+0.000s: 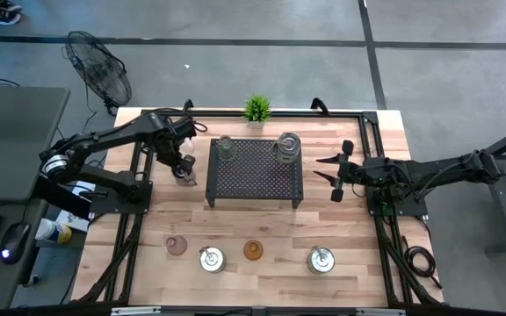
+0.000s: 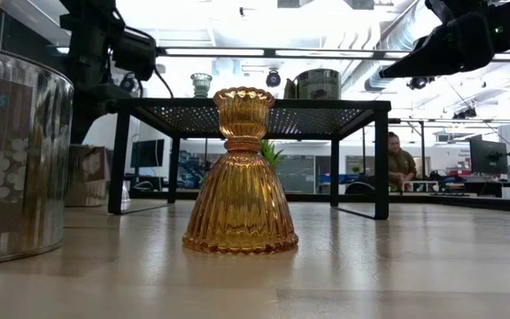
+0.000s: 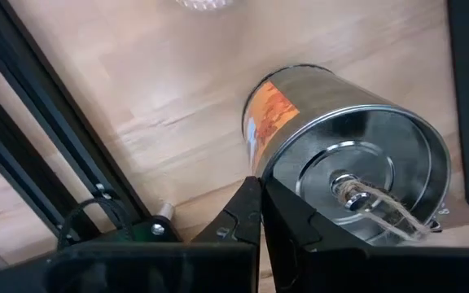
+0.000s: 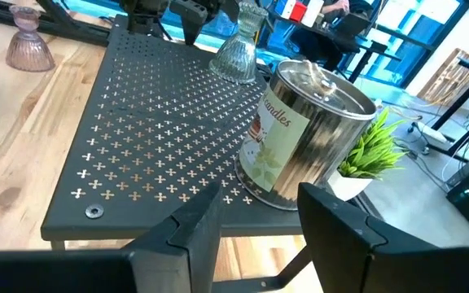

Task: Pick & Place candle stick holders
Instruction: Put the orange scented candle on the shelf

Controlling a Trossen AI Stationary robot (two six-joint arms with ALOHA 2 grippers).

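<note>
My left gripper hangs over the table left of the black perforated rack, pointing down, shut on a shiny silver tin holder with an orange label and a knobbed lid. My right gripper waits open and level at the rack's right side, its fingers apart with nothing between them. On the rack stand a clear glass holder and a silver tin. Near the table's front edge stand a pink glass holder, a silver one, an amber one and another silver one. My left gripper holds the silver tin by the rim of its lidded top. One finger lies over the lid and the other outside the wall. The fingers come from above, pointing down. The tin is upright below them; its base seems to rest on the table.
A small green potted plant stands at the table's far edge behind the rack. Black frame rails run along the table's left and right sides. Bare wood lies between the rack and the front row. A person sits in the room beyond.
</note>
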